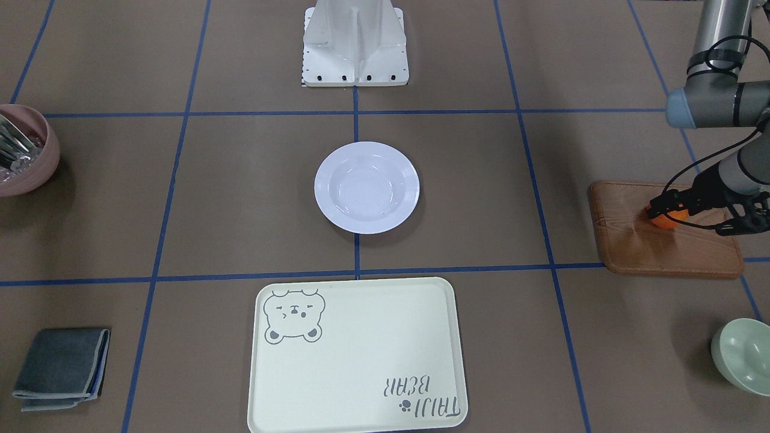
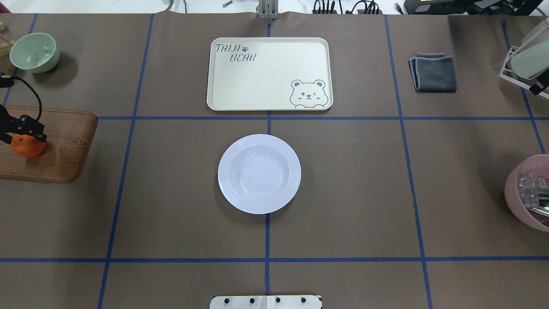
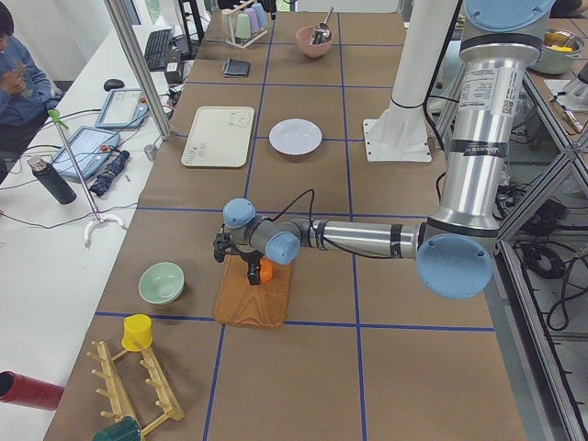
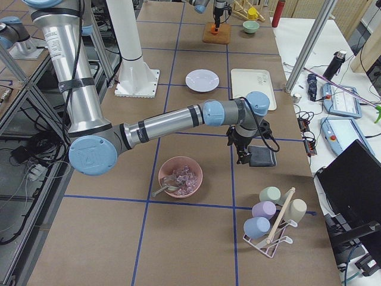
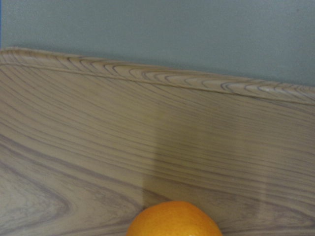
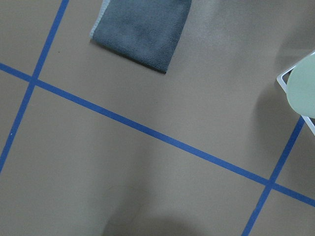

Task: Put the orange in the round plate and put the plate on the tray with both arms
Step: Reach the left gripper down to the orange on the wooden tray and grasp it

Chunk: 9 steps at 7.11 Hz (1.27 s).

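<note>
Only the wrist view shows the wooden board's (image 5: 147,123) wavy grain behind the round orange (image 5: 174,220); overhead, whether the left gripper (image 2: 25,135) clamps it is unclear.

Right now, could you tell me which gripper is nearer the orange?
Left. The left gripper is at the orange; the right gripper hangs far off by the grey cloth.
</note>
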Motion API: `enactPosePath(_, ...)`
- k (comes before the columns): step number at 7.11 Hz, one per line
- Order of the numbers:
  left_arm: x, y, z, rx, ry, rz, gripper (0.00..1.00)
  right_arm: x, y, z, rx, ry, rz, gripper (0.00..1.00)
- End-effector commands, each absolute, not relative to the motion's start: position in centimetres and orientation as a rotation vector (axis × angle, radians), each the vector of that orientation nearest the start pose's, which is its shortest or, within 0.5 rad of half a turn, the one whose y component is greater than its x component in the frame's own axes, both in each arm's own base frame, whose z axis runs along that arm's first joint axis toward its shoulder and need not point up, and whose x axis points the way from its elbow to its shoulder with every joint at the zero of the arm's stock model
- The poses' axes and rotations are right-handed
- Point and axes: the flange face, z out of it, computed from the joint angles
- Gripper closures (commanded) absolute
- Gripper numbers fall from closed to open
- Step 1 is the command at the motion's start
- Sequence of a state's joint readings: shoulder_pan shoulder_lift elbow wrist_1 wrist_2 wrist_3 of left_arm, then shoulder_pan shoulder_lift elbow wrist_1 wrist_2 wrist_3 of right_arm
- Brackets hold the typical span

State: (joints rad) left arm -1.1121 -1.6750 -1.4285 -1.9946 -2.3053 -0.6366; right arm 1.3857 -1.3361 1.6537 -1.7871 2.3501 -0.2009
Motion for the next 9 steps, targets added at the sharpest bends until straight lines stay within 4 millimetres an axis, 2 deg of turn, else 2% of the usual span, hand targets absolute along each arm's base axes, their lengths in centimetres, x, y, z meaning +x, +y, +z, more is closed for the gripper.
enactPosePath(1, 19.4, -52.7, 63.7, -0.056, 0.776, -0.021, 0.13, -4.4, -58.0, 51.5, 0.100, -0.784, -0.405, 0.00)
enactPosePath(2, 19.4, -52.7, 63.7, -0.059, 0.775, -0.028, 0.61, -4.5, -58.0, 51.5, 0.100, -0.784, -0.405, 0.00)
enactPosePath(3, 19.8, -53.5, 62.7, -0.056, 0.782, -0.043, 1.00, -4.5, -57.9, 51.4, 0.102, -0.784, -0.406, 0.00)
enactPosePath(4, 20.6, -54.7, 60.0, -0.059, 0.809, -0.082, 1.00, -4.7, -58.0, 51.2, 0.103, -0.784, -0.410, 0.00)
enactPosePath(6, 24.3, -58.0, 50.6, -0.133, 0.936, -0.250, 1.00, -4.7, -58.1, 50.9, 0.109, -0.784, -0.411, 0.00)
enactPosePath(7, 29.7, -57.5, 45.4, -0.176, 0.970, -0.278, 1.00, -4.8, -58.2, 50.6, 0.114, -0.784, -0.412, 0.00)
enactPosePath(8, 36.4, -56.4, 39.3, -0.238, 1.004, -0.304, 1.00, -4.9, -58.2, 50.5, 0.108, -0.786, -0.398, 0.00)
enactPosePath(9, 41.6, -55.4, 33.6, -0.287, 1.014, -0.332, 1.00, -5.0, -58.2, 50.1, 0.110, -0.787, -0.394, 0.00)
